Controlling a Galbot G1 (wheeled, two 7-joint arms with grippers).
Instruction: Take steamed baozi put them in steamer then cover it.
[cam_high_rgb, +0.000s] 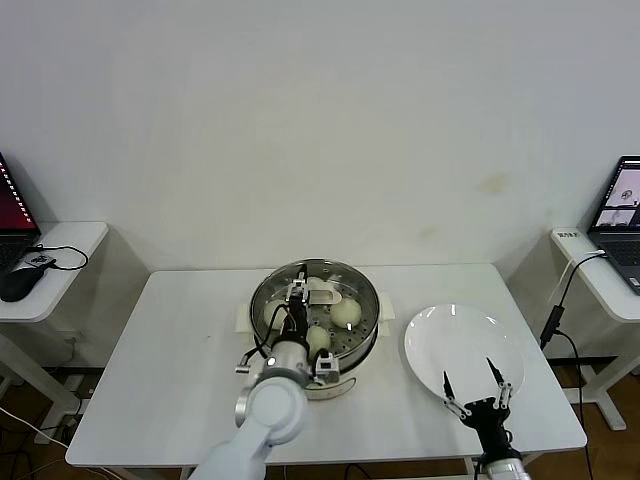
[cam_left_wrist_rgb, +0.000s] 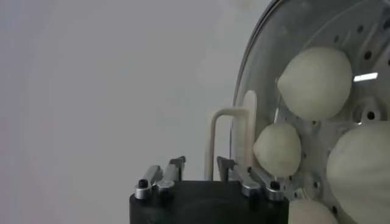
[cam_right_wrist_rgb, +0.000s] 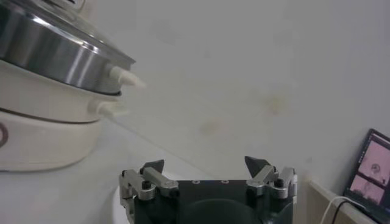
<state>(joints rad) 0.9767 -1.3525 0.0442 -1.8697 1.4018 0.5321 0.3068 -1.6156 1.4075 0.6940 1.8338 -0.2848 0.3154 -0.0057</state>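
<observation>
The steamer (cam_high_rgb: 371, 318) stands mid-table, its steel wall (cam_right_wrist_rgb: 55, 55) on a white base (cam_right_wrist_rgb: 42, 128). A glass lid (cam_left_wrist_rgb: 244, 79) lies over it. Through the glass I see several cream-white baozi, among them one (cam_high_rgb: 345, 313) and another (cam_high_rgb: 318, 338); the left wrist view shows them too (cam_left_wrist_rgb: 315, 82) (cam_left_wrist_rgb: 277, 149). My left gripper (cam_high_rgb: 297, 298) hovers over the lid. Its jaws (cam_left_wrist_rgb: 200, 161) stand apart, open, on either side of the lid's cream handle (cam_left_wrist_rgb: 211, 137) without touching it. My right gripper (cam_high_rgb: 478, 385) (cam_right_wrist_rgb: 206, 163) is open and empty at the near edge of the plate.
A flat white plate (cam_high_rgb: 440, 335) lies bare to the right of the steamer. Side tables flank the main table: the left one (cam_high_rgb: 70, 240) holds a laptop and a mouse (cam_high_rgb: 18, 283), the right one a laptop (cam_high_rgb: 622, 225) with a cable (cam_high_rgb: 555, 315) hanging down.
</observation>
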